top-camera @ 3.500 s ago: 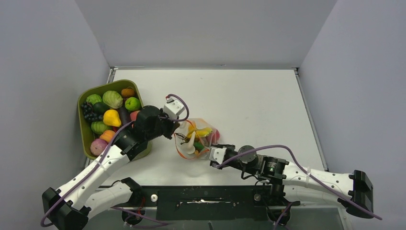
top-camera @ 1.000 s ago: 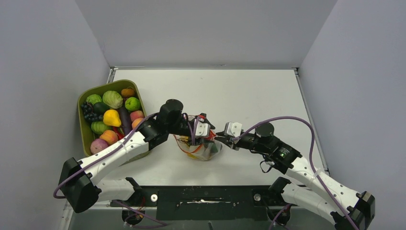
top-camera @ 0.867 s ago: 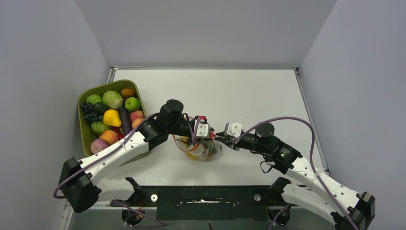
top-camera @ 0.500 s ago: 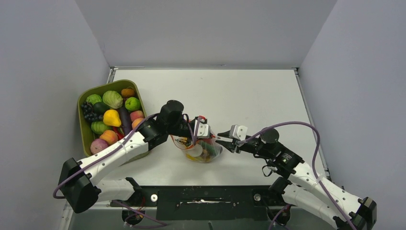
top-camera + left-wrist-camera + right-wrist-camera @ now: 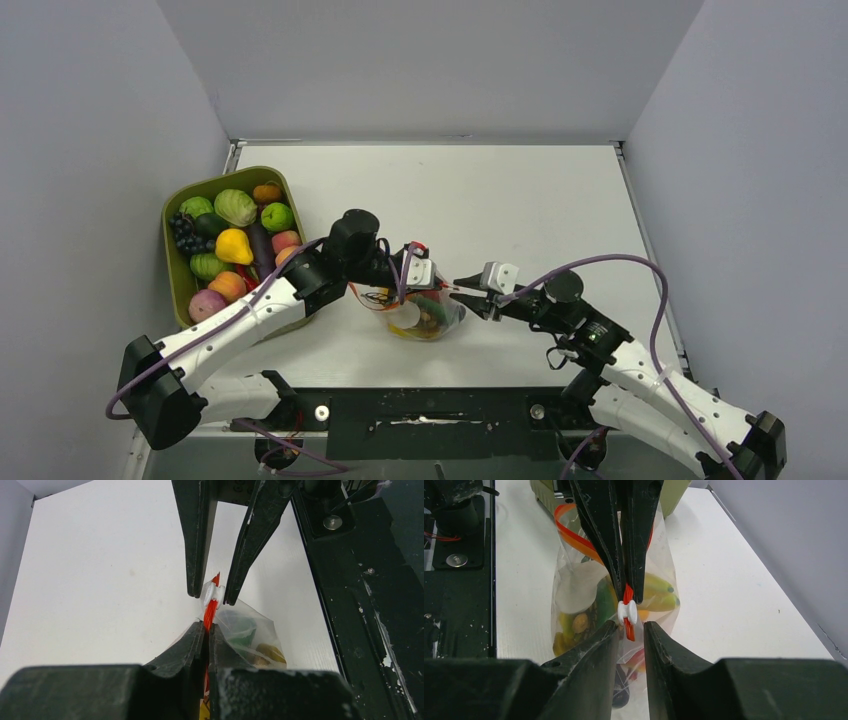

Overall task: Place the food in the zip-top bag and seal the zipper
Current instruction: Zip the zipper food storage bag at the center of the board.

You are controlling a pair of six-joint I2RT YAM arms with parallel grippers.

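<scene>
The clear zip-top bag (image 5: 425,316) stands mid-table with food inside: yellow bananas (image 5: 659,593), green and dark pieces. My left gripper (image 5: 206,626) is shut on the red zipper strip (image 5: 209,614), holding the bag's top up; it also shows in the top view (image 5: 430,281). My right gripper (image 5: 630,625) is open, its fingers on either side of the white slider (image 5: 626,612) at the strip's right end. In the top view the right gripper (image 5: 459,288) meets the left one over the bag. The zipper's far part (image 5: 574,538) still loops apart.
The olive-green tray (image 5: 170,250) at the left holds several more toy fruits and vegetables, such as a yellow pear (image 5: 233,245) and a green cabbage (image 5: 235,207). The black mounting rail (image 5: 430,410) runs along the near edge. Grey walls enclose the table.
Since 3.5 s ago the left gripper moved right onto the zipper and the right gripper swung from the bag's near side to its right end. In the last second both shifted only slightly.
</scene>
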